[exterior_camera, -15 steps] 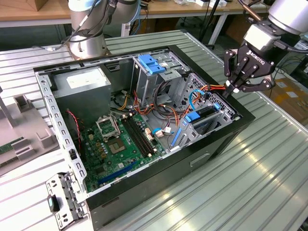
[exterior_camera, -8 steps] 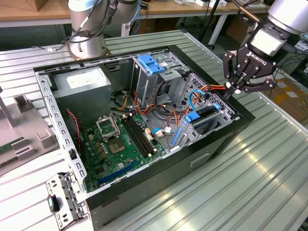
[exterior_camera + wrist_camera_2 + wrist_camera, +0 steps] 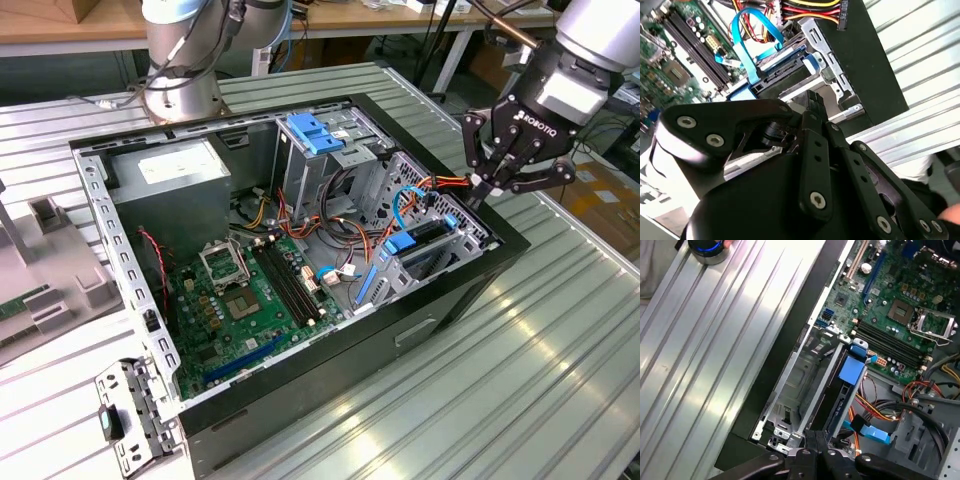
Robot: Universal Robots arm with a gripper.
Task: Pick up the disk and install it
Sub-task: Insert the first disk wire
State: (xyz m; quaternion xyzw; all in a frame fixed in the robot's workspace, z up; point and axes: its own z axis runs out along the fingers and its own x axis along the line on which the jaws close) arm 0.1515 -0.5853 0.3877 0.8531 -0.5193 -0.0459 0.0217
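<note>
Robotics workshop: opened computer case (image 3: 420, 330) on ribbed aluminium table (image 3: 540, 390), robot arm base (image 3: 180, 92), wooden workbenches (image 3: 50, 35) behind.

- Gripper (image 3: 487, 185): a short white word in capitals on its black body, seen in the exterior view. It is a maker's mark and is not spelled out here.
- Power supply (image 3: 165, 195): a white label (image 3: 176, 162) on its top face, with print too small to read.
- Motherboard (image 3: 240, 300): fine white markings between the parts, none legible.
- Black connector (image 3: 842, 15) in the second wrist view: a few white characters on its side, partly cut off.
</note>
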